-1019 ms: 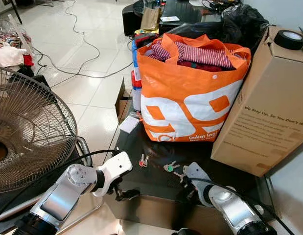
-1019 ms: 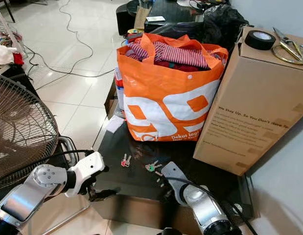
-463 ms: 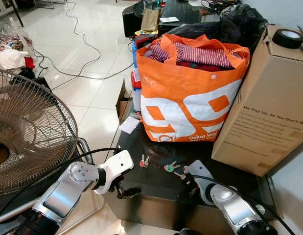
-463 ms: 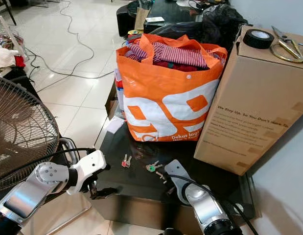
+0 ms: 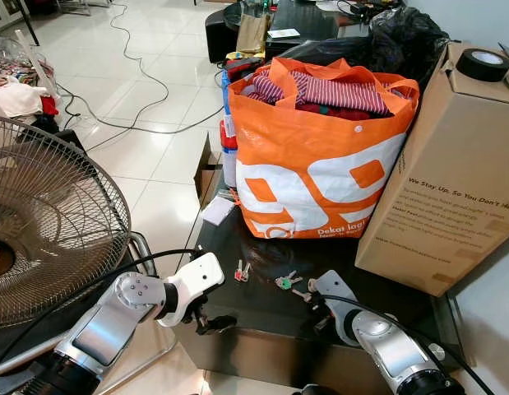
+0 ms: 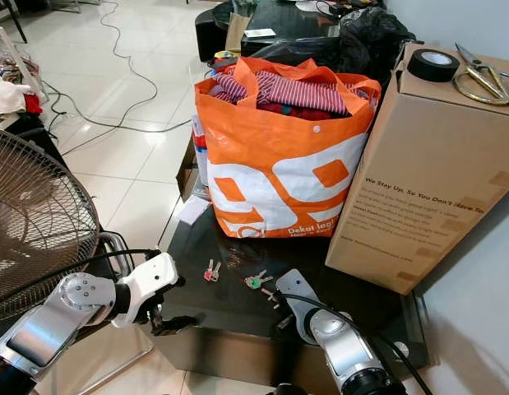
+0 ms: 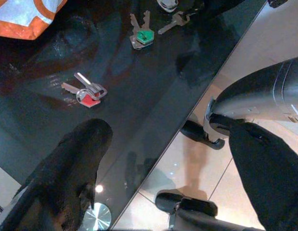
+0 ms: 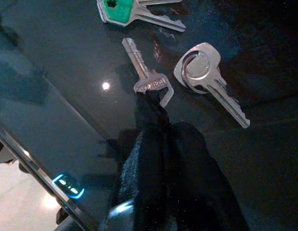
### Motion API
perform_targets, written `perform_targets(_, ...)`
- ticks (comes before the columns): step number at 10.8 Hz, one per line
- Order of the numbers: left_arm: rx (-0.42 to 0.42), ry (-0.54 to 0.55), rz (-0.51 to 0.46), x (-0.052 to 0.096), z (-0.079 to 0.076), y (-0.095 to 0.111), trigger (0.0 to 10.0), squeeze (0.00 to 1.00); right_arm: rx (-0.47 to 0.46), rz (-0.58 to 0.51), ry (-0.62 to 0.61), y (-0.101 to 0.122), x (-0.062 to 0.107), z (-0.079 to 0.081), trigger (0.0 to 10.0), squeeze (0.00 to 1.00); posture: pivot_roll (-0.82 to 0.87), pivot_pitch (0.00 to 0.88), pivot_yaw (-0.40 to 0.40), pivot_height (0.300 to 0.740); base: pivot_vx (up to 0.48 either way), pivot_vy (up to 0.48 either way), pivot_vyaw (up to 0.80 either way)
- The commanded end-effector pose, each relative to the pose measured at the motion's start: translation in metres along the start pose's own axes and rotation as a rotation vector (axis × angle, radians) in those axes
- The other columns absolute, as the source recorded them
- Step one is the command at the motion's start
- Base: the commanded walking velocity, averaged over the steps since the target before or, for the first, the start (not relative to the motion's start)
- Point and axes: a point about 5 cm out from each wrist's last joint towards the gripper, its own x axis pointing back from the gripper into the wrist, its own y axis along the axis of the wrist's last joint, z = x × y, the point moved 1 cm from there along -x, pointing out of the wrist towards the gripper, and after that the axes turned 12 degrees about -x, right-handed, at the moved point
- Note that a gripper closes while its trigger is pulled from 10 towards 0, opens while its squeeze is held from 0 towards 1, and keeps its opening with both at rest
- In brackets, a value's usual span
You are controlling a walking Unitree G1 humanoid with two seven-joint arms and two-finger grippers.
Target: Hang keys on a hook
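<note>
Currently, reading left to right: the left gripper (image 5: 206, 322) hangs at the near-left edge of the black glass table (image 5: 262, 306), its fingers spread wide with nothing between them, one fingertip (image 7: 91, 139) over the glass and the other off the edge above the floor. Beside it lies a red-capped key pair (image 5: 242, 270), then a green-capped key set (image 5: 285, 281), then two plain silver keys (image 8: 149, 82) and (image 8: 209, 82). The right gripper (image 8: 151, 103) is pressed together, its tips touching the head of the nearer silver key; whether the key is actually pinched or merely contacted cannot be told.

Risk assessment:
- A flat key on smooth glass offers little edge to grip. Closed tips may push it forward instead of lifting it.
- The keys lie near the table's front edge; a sideways nudge could send one to the floor.
- The orange bag (image 5: 320, 156) and cardboard box (image 5: 443, 197) stand close behind, limiting approach room.
- No hook is visible here.
</note>
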Motion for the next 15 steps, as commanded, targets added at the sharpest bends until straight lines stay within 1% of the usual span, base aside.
perform_targets(1, -0.017, -0.005, 0.009, -0.001, 0.002, 0.001, 10.0, 0.0, -0.01, -0.007, -0.005, 0.003, 0.0, -0.003, 0.0, 0.0, -0.17, 0.0, 0.038, 0.74, 0.0, 0.0, 0.0)
perform_targets(5, -0.013, 0.0, 0.006, -0.002, 0.004, 0.002, 10.0, 0.0, -0.015, -0.017, 0.003, 0.006, 0.0, -0.004, 0.0, 0.0, -0.17, 0.0, 0.037, 0.74, 0.0, 0.0, 0.0)
perform_targets(7, -0.014, 0.002, 0.002, -0.003, 0.005, 0.003, 10.0, 0.0, -0.017, -0.033, 0.005, 0.008, 0.004, -0.007, 0.0, 0.0, -0.18, 0.0, 0.041, 0.74, 0.0, 0.0, 0.0)
perform_targets(8, -0.003, 0.019, -0.022, -0.003, 0.008, 0.006, 10.0, 0.0, -0.005, -0.078, 0.01, 0.014, 0.015, -0.014, 0.0, 0.0, -0.18, 0.0, 0.046, 0.74, 0.0, 0.0, 0.0)
perform_targets(9, 0.011, 0.042, -0.06, -0.002, 0.011, 0.013, 10.0, 0.0, -0.021, -0.126, 0.019, 0.021, 0.027, -0.018, 0.0, 0.0, -0.19, 0.0, 0.052, 0.74, 0.0, 0.0, 0.0)
perform_targets(11, 0.036, 0.123, -0.198, 0.004, 0.018, 0.038, 10.0, 0.0, -0.039, -0.227, 0.043, 0.033, 0.066, -0.028, 0.0, 0.0, -0.19, 0.0, 0.062, 0.74, 0.0, 0.0, 0.0)
perform_targets(12, 0.019, 0.17, -0.21, 0.007, 0.02, 0.041, 10.0, 0.0, -0.028, -0.251, 0.049, 0.033, 0.084, -0.029, 0.0, 0.0, -0.18, 0.0, 0.068, 0.74, 0.0, 0.0, 0.0)
perform_targets(13, 0.013, 0.187, -0.206, 0.008, 0.021, 0.041, 10.0, 0.0, -0.005, -0.271, 0.046, 0.037, 0.092, -0.029, 0.0, 0.0, -0.18, 0.0, 0.071, 0.74, 0.0, 0.0, 0.0)
perform_targets(14, 0.008, 0.189, -0.184, 0.007, 0.022, 0.039, 10.0, 0.0, 0.002, -0.285, 0.003, 0.042, 0.088, -0.03, 7.7, 0.0, -0.18, 0.0, 0.078, 0.74, 0.0, 0.0, 0.0)
perform_targets(15, 0.011, 0.146, -0.13, 0.003, 0.021, 0.031, 10.0, 0.0, -0.008, -0.266, -0.013, 0.044, 0.073, -0.027, 10.0, 0.69, -0.19, 0.0, 0.089, 0.74, 0.0, 0.0, 0.0)
